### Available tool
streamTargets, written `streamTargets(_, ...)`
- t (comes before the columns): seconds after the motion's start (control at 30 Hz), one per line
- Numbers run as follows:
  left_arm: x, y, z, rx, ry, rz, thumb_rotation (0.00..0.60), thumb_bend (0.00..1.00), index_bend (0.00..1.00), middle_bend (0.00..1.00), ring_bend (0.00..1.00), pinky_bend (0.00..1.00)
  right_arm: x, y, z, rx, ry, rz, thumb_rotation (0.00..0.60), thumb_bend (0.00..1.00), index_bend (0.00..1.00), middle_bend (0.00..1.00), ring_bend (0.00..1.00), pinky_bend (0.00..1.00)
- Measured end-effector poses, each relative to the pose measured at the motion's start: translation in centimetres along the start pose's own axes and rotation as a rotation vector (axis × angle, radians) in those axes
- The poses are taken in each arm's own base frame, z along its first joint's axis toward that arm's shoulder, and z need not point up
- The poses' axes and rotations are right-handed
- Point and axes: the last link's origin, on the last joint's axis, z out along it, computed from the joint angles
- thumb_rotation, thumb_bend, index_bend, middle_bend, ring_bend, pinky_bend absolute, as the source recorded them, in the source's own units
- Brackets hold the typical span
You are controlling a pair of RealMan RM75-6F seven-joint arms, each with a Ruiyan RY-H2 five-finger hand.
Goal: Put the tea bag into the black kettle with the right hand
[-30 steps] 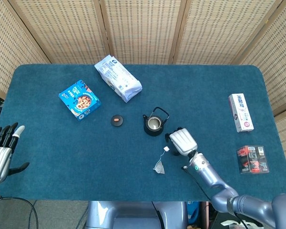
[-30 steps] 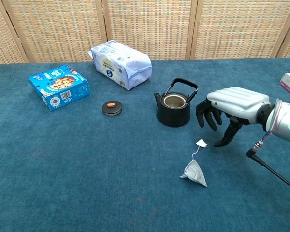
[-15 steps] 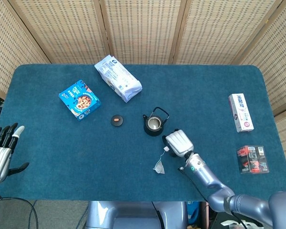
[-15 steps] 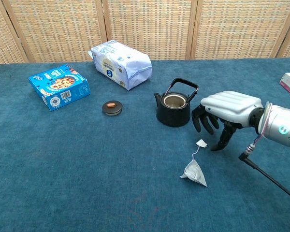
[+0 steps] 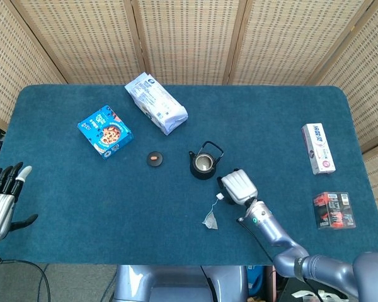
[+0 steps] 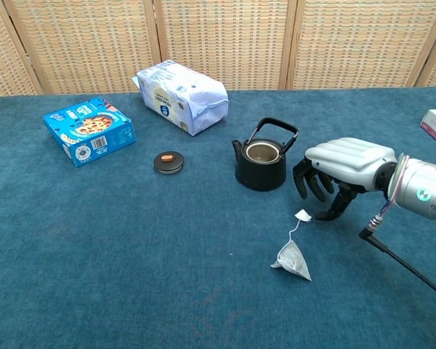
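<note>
Since a moment ago the right hand (image 6: 339,169) has drawn in a little toward the tea bag's paper tag, fingers curled downward and spread, gripping nothing. The tea bag (image 6: 293,261) lies flat on the blue cloth, below and to the left of that hand in the chest view, its string running up to the small white tag (image 6: 303,215), which sits just beside the dark fingertips (image 6: 325,215) (whether they touch it I cannot tell). The black kettle (image 6: 261,161) stands upright just left of the hand, lid off, handle raised. Its round lid (image 6: 168,161) rests further left. Beyond are a blue cookie box (image 6: 89,130) and a white bag (image 6: 180,94). The left hand (image 5: 2,200) hangs at the table's edge, fingers apart and holding nothing.
</note>
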Motion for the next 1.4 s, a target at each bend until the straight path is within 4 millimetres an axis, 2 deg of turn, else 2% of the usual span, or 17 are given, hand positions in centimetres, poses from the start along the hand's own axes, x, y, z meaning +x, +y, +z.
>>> streamTargets(1.4,-0.4,-0.4,0.2,0.000,-0.012,-0.008,0.600,0.07,0.00,0.00,0.00,0.00,-0.9,-1.1,0.2,-0.013,-0.050,-0.039,0.600,0.40,0.55,0.70,0.61,0.48)
